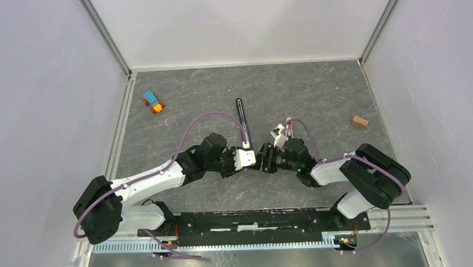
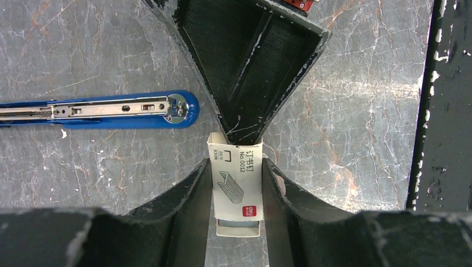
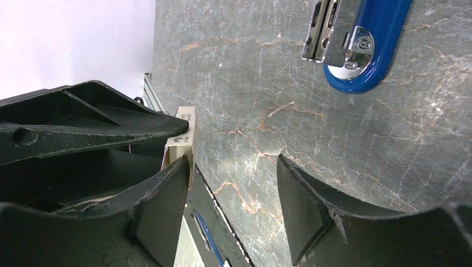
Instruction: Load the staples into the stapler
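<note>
Right, I'm looking at a grey marble-patterned table (image 1: 316,95) boxed in by plain white walls (image 1: 42,87) on metal framing. My landmark is the stapler (image 1: 242,122): it lies flat near the middle, swung open, with its silver rail facing up along the blue body. Left of the stapler and a bit further back sit the toy bricks (image 1: 153,102), and a small wooden block (image 1: 359,121) lies well off to its right. Both arms are reaching in low from the near edge. Both arms are folded at the elbow, and the two wrists meet nose to nose just off the stapler's near end. The left gripper (image 2: 236,172) is pinching a little white staple box (image 2: 236,183) by its long sides, holding it near the stapler's rounded blue end but clear of it. A grey strip shows at the box's near opening, and I take that for the staples (image 2: 238,224), though it's small. The right gripper (image 3: 232,161) has its jaws partly open, holding nothing. In the left wrist view, one black fingertip (image 2: 242,130) sits against the far end of the box
</note>
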You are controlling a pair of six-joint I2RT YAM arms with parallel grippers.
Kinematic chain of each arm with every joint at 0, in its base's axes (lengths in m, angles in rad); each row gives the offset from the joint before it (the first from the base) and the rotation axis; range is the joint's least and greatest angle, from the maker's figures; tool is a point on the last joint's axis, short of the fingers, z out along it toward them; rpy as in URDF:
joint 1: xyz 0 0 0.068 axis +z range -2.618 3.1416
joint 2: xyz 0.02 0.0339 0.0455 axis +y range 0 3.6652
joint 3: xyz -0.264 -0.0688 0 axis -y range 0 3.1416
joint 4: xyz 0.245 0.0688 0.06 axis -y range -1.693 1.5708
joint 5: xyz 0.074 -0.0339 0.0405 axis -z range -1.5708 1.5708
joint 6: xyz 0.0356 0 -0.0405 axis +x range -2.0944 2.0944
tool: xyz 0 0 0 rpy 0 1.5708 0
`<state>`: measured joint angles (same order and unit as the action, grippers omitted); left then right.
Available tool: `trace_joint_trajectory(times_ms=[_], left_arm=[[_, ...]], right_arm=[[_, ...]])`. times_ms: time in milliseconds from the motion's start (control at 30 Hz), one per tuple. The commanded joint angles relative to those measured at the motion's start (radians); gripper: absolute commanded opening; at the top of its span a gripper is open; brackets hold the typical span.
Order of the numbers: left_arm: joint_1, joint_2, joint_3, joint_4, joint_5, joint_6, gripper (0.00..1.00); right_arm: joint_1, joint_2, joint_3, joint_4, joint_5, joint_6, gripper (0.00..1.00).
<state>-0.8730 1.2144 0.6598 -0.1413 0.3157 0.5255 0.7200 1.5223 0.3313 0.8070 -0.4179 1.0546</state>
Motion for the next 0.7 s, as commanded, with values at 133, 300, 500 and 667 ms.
trace_joint_trajectory(times_ms=[133,300,500,667], left_arm=[[-0.007,0.038,0.009,0.018,-0.032,0.079,0.43],[-0.009,0.062,0.017,0.033,-0.024,0.066,0.43],[-0.009,0.058,0.017,0.047,-0.011,0.058,0.43],[-0.009,0.044,0.011,0.063,-0.001,0.054,0.43]], right_arm=[[-0.044,-0.076,0.028,-0.044,-0.006,-0.056,0.65],[-0.059,-0.127,-0.014,-0.022,-0.018,-0.057,0.65],[-0.060,-0.131,-0.007,-0.017,-0.027,-0.053,0.66],[-0.049,-0.092,0.007,0.028,-0.044,-0.019,0.66]])
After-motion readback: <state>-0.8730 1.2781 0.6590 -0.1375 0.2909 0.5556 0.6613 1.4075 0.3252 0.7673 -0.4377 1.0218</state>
